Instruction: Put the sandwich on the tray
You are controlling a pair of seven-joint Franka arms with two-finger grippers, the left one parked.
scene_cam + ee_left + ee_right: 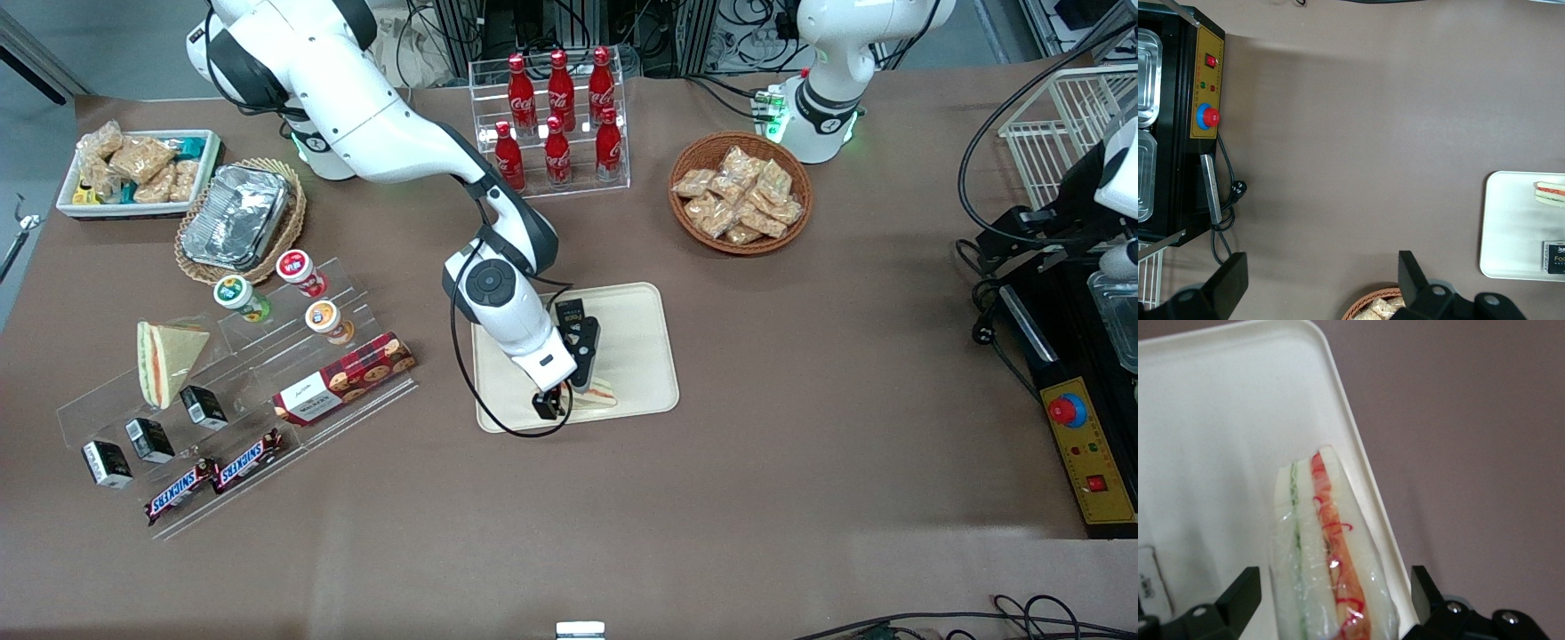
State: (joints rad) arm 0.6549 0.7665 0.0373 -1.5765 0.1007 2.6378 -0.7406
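Sandwich on the tray, with the jaws spread around it.

The brown bench (800,427) carries the cream tray (640,320) near its middle. On the tray's edge nearest the front camera lies the wrapped sandwich (1328,567), its red and green filling showing. The right arm's gripper (558,397) is low over the sandwich, its jaws standing apart on either side of the wedge, with a gap visible at each side. 1 small dark packet (569,313) also lies on the tray.
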